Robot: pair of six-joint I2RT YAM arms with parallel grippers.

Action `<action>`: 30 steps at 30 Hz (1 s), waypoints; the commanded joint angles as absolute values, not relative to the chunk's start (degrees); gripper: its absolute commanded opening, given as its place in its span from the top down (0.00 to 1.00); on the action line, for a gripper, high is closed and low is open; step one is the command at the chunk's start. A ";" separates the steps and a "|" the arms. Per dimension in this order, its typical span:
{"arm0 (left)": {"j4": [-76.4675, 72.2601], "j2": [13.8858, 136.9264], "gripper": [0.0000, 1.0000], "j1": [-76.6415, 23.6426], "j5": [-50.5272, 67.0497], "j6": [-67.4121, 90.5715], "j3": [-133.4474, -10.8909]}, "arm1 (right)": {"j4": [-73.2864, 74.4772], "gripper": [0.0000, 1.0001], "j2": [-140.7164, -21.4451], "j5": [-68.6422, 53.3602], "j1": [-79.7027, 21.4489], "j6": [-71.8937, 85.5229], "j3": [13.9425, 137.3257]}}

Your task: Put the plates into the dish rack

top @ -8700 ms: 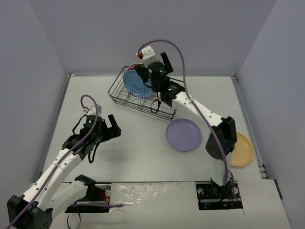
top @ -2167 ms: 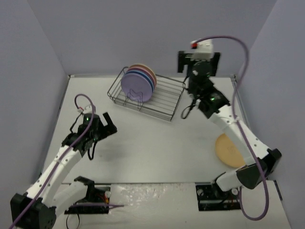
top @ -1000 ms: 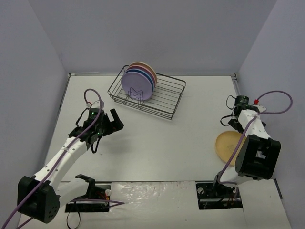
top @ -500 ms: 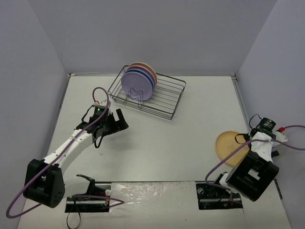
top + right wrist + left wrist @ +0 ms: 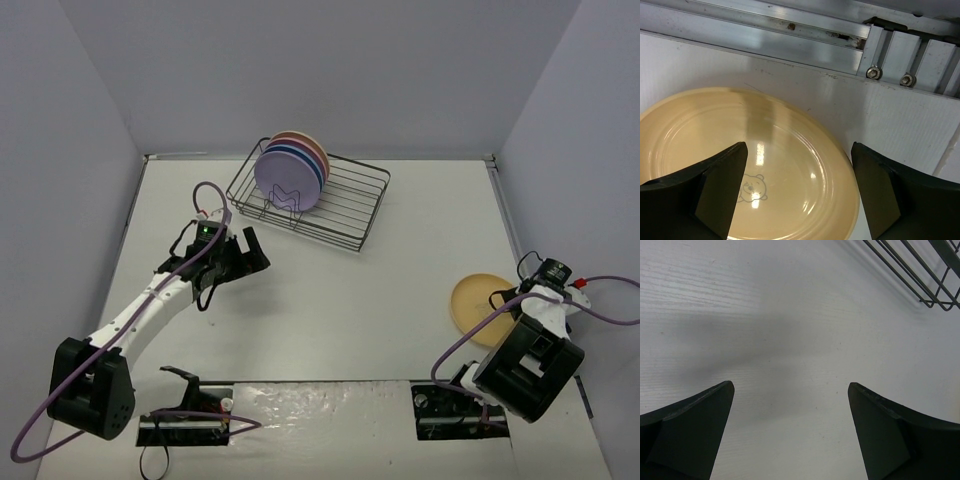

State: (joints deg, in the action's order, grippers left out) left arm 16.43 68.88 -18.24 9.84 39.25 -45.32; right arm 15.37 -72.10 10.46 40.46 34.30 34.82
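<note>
White tabletop [image 5: 350,300] carries the dish rack [image 5: 352,203] at far left-centre, with four plates [image 5: 290,172] standing in it. Near right, the orange-yellow plate [image 5: 790,165] lies flat. It is probably light, stiff and slick, best pinched at its rim. Above it the right gripper [image 5: 798,146] hovers spread; the left gripper [image 5: 790,386] is spread and empty.

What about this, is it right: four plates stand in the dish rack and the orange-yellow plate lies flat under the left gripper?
Wrong arm. The orange-yellow plate lies flat under the right gripper, not the left, as the right wrist view shows. Four plates do stand in the dish rack.
</note>
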 commanded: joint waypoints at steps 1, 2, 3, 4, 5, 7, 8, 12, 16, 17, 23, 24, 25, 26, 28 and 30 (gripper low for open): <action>14.30 66.74 0.03 -17.75 8.42 38.35 -48.96 | 13.30 0.20 -71.22 8.38 40.78 35.21 34.10; 14.55 66.51 0.03 -17.75 7.79 38.24 -49.09 | 13.24 0.21 -71.42 8.44 40.78 35.27 34.13; 14.93 66.32 0.03 -17.75 7.26 38.09 -49.33 | 13.20 0.24 -71.66 8.44 40.78 35.32 34.18; 15.20 65.99 0.03 -17.75 6.90 37.94 -49.51 | 13.18 0.25 -71.94 8.27 40.78 35.39 34.13; 15.31 65.62 0.03 -17.75 6.68 37.88 -49.52 | 13.09 0.28 -72.23 7.99 40.80 35.42 34.08; 15.38 64.98 0.03 -17.75 6.39 37.91 -49.40 | 12.80 0.35 -72.75 7.48 40.84 35.42 33.98; 15.49 64.75 0.03 -17.75 6.19 37.97 -49.35 | 12.59 0.38 -72.84 7.34 40.78 35.35 33.88; 16.30 63.68 0.03 -17.75 4.06 38.04 -49.22 | 11.79 0.49 -72.72 6.93 40.78 35.76 33.34; 16.86 62.93 0.03 -17.75 2.71 37.82 -49.25 | 10.84 0.54 -73.51 5.57 40.69 36.12 32.67; 17.29 62.93 0.03 -17.75 2.24 37.74 -49.29 | 10.76 0.56 -73.67 5.49 40.69 36.12 32.63; 18.03 62.33 0.03 -17.75 0.86 37.71 -49.39 | 9.13 0.66 -74.67 4.58 40.69 36.12 31.92; 18.14 61.85 0.03 -17.75 0.69 37.72 -49.39 | 9.01 0.75 -74.99 4.67 40.69 36.08 31.98; 18.37 61.59 0.03 -17.75 0.61 37.79 -49.39 | 8.69 0.84 -75.13 4.75 40.69 35.76 31.91; 18.37 61.18 0.03 -17.75 0.53 37.79 -49.31 | 8.53 0.90 -74.89 4.83 40.69 35.60 31.90; 18.43 60.98 0.03 -17.75 0.53 37.86 -49.18 | 8.92 0.97 -73.39 5.03 40.69 35.14 32.69; 18.52 60.91 0.03 -17.75 0.53 37.88 -49.26 | 10.03 1.00 -71.36 5.23 40.43 34.39 33.94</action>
State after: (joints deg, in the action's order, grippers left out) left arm 19.50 62.65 -18.24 1.50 38.89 -45.95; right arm 7.34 -73.77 2.56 40.40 35.51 32.32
